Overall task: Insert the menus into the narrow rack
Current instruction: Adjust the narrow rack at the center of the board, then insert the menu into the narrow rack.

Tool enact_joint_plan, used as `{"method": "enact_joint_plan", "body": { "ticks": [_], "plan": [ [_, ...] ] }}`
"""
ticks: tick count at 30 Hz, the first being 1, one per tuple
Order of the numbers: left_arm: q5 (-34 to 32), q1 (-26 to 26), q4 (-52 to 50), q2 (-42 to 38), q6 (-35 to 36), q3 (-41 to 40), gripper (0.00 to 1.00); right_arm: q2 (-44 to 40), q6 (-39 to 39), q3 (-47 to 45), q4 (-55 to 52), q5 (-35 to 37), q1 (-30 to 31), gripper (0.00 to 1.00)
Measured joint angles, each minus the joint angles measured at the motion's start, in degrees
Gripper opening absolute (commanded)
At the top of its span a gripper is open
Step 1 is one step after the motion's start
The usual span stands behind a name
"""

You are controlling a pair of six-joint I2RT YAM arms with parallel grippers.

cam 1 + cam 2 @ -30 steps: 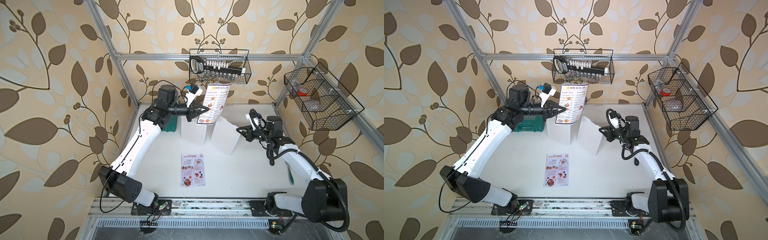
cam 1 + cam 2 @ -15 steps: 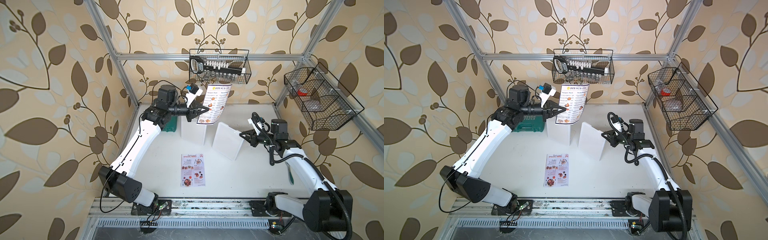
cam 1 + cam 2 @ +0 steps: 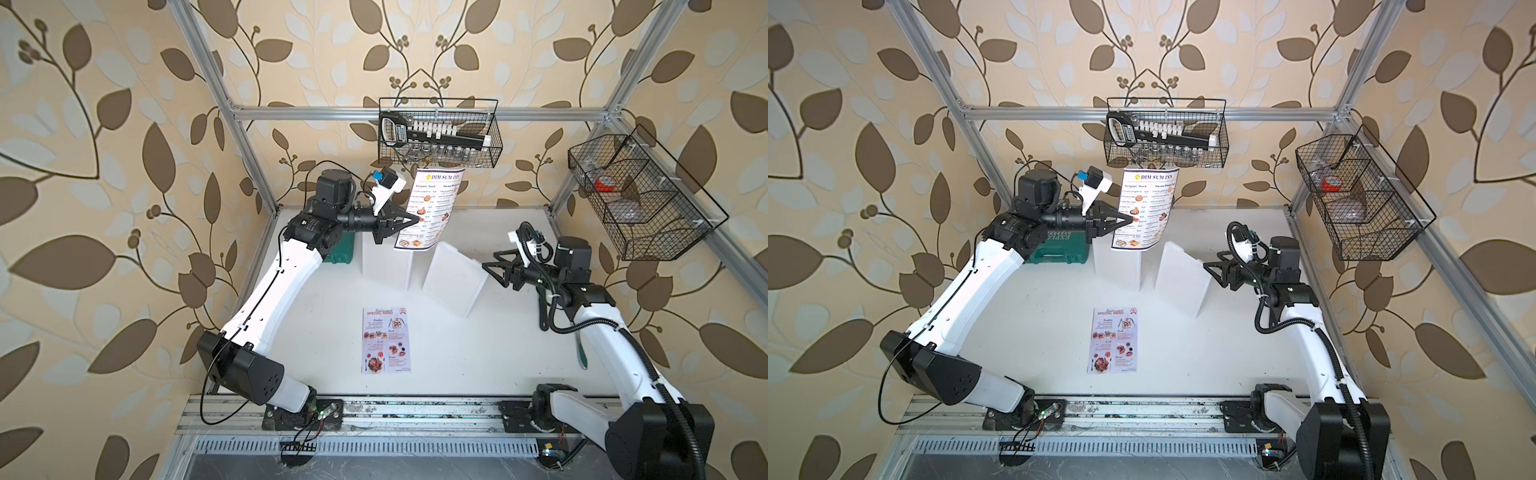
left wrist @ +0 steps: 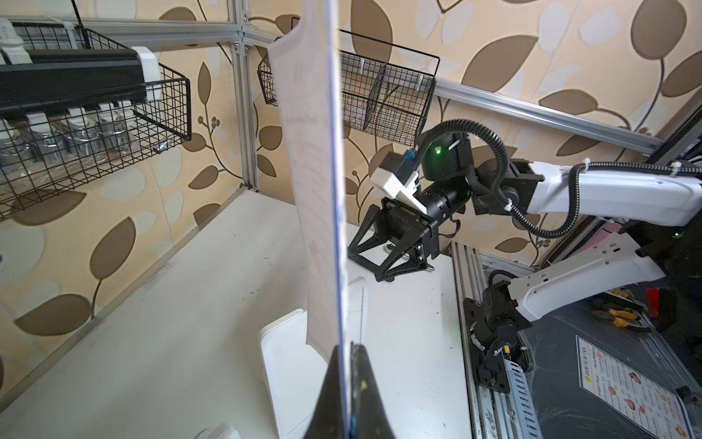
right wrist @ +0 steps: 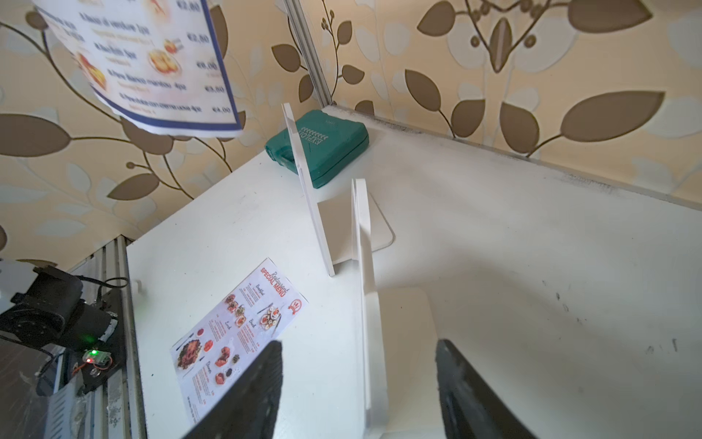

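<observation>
My left gripper (image 3: 417, 218) (image 3: 1132, 219) is shut on the left edge of the navy-bordered Dim Sum Inn menu (image 3: 434, 208) (image 3: 1146, 208), which hangs upright above the rack. In the left wrist view the sheet (image 4: 319, 190) runs edge-on out of the shut gripper (image 4: 347, 347). The rack is two white upright panels, a left one (image 3: 386, 266) (image 5: 307, 182) and a leaning right one (image 3: 455, 282) (image 5: 362, 266). My right gripper (image 3: 490, 270) (image 5: 357, 346) is open, its fingers either side of the right panel's edge without touching. The Special Menu (image 3: 385, 340) (image 5: 239, 334) lies flat on the table.
A green case (image 3: 340, 253) (image 5: 323, 144) sits behind the left panel under my left arm. A wire basket (image 3: 438, 137) hangs on the back wall just above the held menu. A second wire basket (image 3: 640, 199) hangs on the right wall.
My right gripper has opened off the right panel's edge and the right arm has drawn back to the right. The left arm and its menu have not moved.
</observation>
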Motion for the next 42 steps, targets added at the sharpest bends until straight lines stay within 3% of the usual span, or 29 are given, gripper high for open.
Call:
{"method": "enact_joint_plan", "body": {
  "ticks": [9,21,31,42],
  "plan": [
    [4.04,0.0,-1.09,9.99,0.04,9.01,0.0,8.96,4.39,9.75,5.33,-6.12,-0.13,0.74],
    [11.15,-0.72,-9.29,25.24,2.47,29.05,0.0,24.02,9.94,22.71,11.61,-17.99,-0.37,0.81],
    [11.47,-4.13,-12.61,27.3,5.01,30.14,0.0,31.19,16.68,29.27,18.56,-23.26,1.07,0.83],
    [9.2,-4.61,-13.07,28.61,5.03,30.95,0.0,30.82,18.23,27.54,20.57,-23.85,4.09,0.69]
  ]
}}
